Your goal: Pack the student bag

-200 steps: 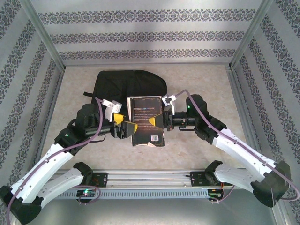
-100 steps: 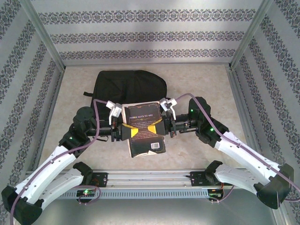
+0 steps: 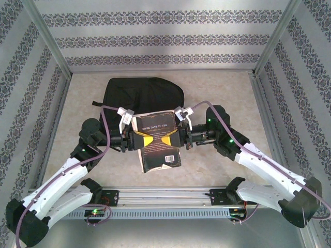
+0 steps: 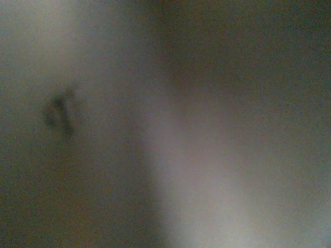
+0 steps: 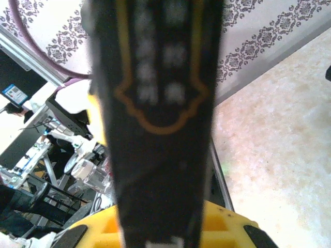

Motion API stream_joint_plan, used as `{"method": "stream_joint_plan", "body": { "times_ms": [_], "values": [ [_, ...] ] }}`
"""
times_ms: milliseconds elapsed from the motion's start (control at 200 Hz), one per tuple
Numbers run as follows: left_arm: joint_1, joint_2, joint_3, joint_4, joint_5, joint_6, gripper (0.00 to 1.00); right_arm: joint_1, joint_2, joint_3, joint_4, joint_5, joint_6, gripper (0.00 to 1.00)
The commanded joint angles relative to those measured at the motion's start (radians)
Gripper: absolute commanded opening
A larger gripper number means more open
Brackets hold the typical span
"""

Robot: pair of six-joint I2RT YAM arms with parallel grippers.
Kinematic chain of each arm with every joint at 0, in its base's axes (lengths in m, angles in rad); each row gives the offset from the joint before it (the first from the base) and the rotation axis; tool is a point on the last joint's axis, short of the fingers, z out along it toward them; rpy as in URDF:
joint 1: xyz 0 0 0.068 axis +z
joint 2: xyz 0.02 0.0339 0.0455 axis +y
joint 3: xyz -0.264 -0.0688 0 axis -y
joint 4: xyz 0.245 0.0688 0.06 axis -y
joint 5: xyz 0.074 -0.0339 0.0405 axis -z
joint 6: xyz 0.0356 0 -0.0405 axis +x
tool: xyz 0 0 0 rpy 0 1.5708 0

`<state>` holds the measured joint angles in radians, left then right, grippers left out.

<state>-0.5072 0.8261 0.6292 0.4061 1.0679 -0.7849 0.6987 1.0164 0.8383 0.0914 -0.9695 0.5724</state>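
The student bag [image 3: 142, 93] lies flat on the far centre of the table [image 3: 227, 93]. It is a large black pack of soft fabric with a rounded outline, and a strap end pokes out at its left side. From where I stand I cannot tell whether its zip is open, nor what it holds.

Just near of the bag, a book [image 3: 161, 152] is held off the table between the two arms, its far edge overlapping the bag's near edge.

- Left gripper [image 3: 146, 140]: closing on the book's left edge, one yellow finger flat on the cover. The left wrist view is a grey blur.
- Right gripper [image 3: 169, 139]: clamped on the book's right edge. The right wrist view shows the dark spine running up from between its yellow pads [image 5: 227, 227].

Markings on the book:

- A line of white capitals sits near the cover's far edge, too small to read with confidence.
- A white barcode label [image 3: 169, 156] sits on the near half.
- A gold ornamental outline [image 5: 160, 103] on the spine frames pale characters, blurred beyond reading.

The cover is dark and worn. The table top is beige and speckled like stone. The walls [image 3: 165, 39] are pale, with bands of dark floral pattern.
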Motion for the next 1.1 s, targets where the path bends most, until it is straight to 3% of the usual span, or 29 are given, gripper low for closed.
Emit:
{"method": "stream_joint_plan", "body": {
  "times_ms": [0, 85, 200, 325, 485, 754, 859, 1004, 1094],
  "values": [
    [0.005, 0.016, -0.003, 0.117, 0.03, -0.018, 0.18, 0.011, 0.006, 0.029, 0.044, -0.017, -0.005, 0.0],
    [0.005, 0.04, -0.011, 0.18, 0.031, -0.049, 0.0, 0.009, 0.01, 0.031, 0.035, -0.006, -0.007, 0.0],
    [0.01, 0.035, -0.031, 0.256, -0.018, -0.078, 0.0, 0.008, 0.011, 0.033, 0.026, 0.024, -0.008, 0.0],
    [0.024, -0.001, -0.077, 0.328, -0.129, -0.116, 0.0, -0.008, 0.001, 0.041, 0.018, 0.109, 0.016, 0.36],
    [0.028, -0.012, -0.156, 0.529, -0.336, -0.238, 0.0, -0.037, -0.065, -0.045, 0.167, 0.284, 0.169, 0.7],
    [0.027, 0.036, -0.249, 0.823, -0.704, -0.419, 0.0, -0.076, -0.149, -0.281, 0.548, 0.534, 0.515, 0.88],
    [0.025, 0.097, -0.254, 0.927, -0.764, -0.481, 0.0, -0.051, -0.116, -0.343, 0.734, 0.613, 0.637, 0.91],
    [0.016, 0.14, -0.24, 0.947, -0.797, -0.492, 0.0, 0.02, -0.035, -0.292, 0.789, 0.633, 0.626, 0.91],
    [0.007, 0.154, -0.237, 0.947, -0.812, -0.484, 0.0, 0.049, 0.04, -0.267, 0.87, 0.638, 0.629, 0.86]
  ]
}}
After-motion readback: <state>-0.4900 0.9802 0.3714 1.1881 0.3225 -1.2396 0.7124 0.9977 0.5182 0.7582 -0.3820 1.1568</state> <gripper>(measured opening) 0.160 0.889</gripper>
